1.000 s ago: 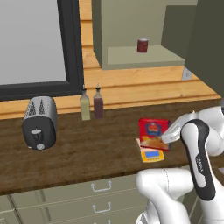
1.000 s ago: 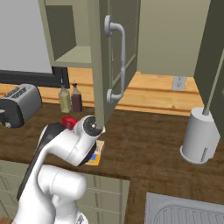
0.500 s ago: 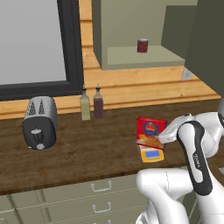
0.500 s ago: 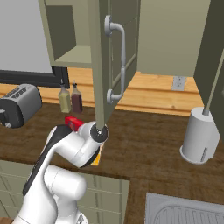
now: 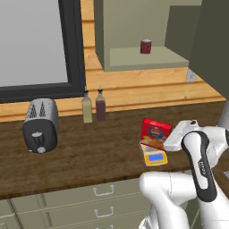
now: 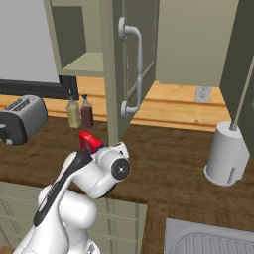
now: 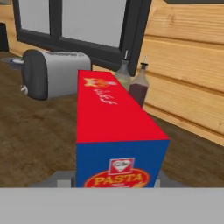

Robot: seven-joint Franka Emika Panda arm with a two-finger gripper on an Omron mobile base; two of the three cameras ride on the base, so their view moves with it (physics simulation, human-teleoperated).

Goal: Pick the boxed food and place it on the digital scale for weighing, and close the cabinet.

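On the far left of the brown surface point(image 5: 89, 152) sits a grey toaster point(image 5: 41, 125). Next to it, by the wooden wall, stand two small bottles point(image 5: 94, 106), one pale and one dark.

Moving right, the boxed food point(image 5: 155, 133) lies over the digital scale point(image 5: 154, 157). The box is red and bigger than the little yellow scale, so it hangs out past the plate. In the hand view the box sits right in front of the camera, close up. The tool is hidden behind the robot's white arm. Its fingers are spread wide, but I cannot tell if they grip the box.

Up above is the cabinet point(image 6: 114, 59). Its door is open, and a small dark red can point(image 5: 146, 46) stands on the shelf inside.

What could go wrong? If the tool pinches the box when the arm lifts away, the box may slide off the scale. The box could also tip, since the scale under it is small. The open door hangs close over the arm, so a fast swing up could bump it.
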